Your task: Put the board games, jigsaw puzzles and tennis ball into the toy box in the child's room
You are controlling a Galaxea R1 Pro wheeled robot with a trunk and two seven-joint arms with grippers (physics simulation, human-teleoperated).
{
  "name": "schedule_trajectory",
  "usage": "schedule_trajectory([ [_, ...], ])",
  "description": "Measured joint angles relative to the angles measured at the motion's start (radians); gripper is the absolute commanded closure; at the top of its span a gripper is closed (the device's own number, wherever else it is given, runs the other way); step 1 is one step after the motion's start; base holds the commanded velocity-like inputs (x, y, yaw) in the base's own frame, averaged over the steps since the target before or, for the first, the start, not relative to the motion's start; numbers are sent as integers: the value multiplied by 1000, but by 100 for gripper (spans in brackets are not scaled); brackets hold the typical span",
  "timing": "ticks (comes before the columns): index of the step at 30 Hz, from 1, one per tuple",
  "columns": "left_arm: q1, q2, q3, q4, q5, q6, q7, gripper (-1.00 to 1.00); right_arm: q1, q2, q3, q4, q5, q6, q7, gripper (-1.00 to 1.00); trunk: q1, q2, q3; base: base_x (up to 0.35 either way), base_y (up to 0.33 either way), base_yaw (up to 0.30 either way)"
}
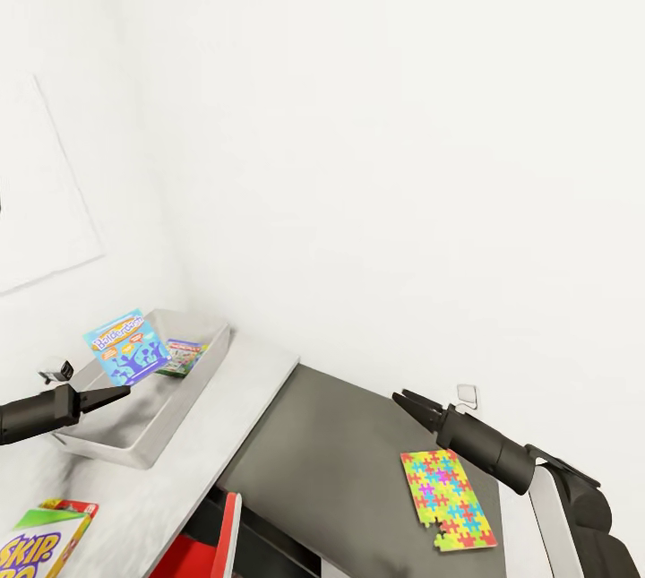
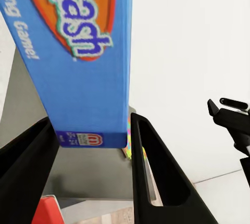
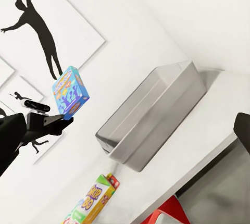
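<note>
One blue board game (image 1: 126,345) hangs upright above the toy box (image 1: 184,408), pinched at its lower edge by your left gripper (image 1: 119,393); tilt now and it could land outside the toy box

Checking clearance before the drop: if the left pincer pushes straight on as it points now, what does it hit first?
Probably nothing soon. The left pincer, gripping the blue board game, points across the toy box, above its rim, toward the grey tabletop beyond. Depth is uncertain.

Blue board game box (image 2: 83,52): "dash", "Game!". Yellow box (image 1: 40,547): "SKIP".
</note>
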Motion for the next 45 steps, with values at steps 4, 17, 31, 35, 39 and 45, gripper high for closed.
schedule_trajectory([
  [4,0,0,0,0,0,0,0,100,-1,0,0,0,0,0,0,-100,0,0,0,24,18,0],
  [17,0,0,0,0,0,0,0,100,-1,0,0,1,-1,1,1,-100,0,0,0,30,19,0],
  [31,0,0,0,0,0,0,0,100,-1,0,0,2,-1,1,-2,-100,0,0,0,0,0,0],
  [35,0,0,0,0,0,0,1,100,-1,0,0,2,-2,1,-1,-100,0,0,0,0,0,0],
  [39,0,0,0,0,0,0,1,100,-1,0,0,2,-1,1,-1,-100,0,0,0,0,0,0],
  [45,0,0,0,5,0,0,6,100,-1,0,0,2,-2,1,-1,-100,0,0,0,0,0,0],
])
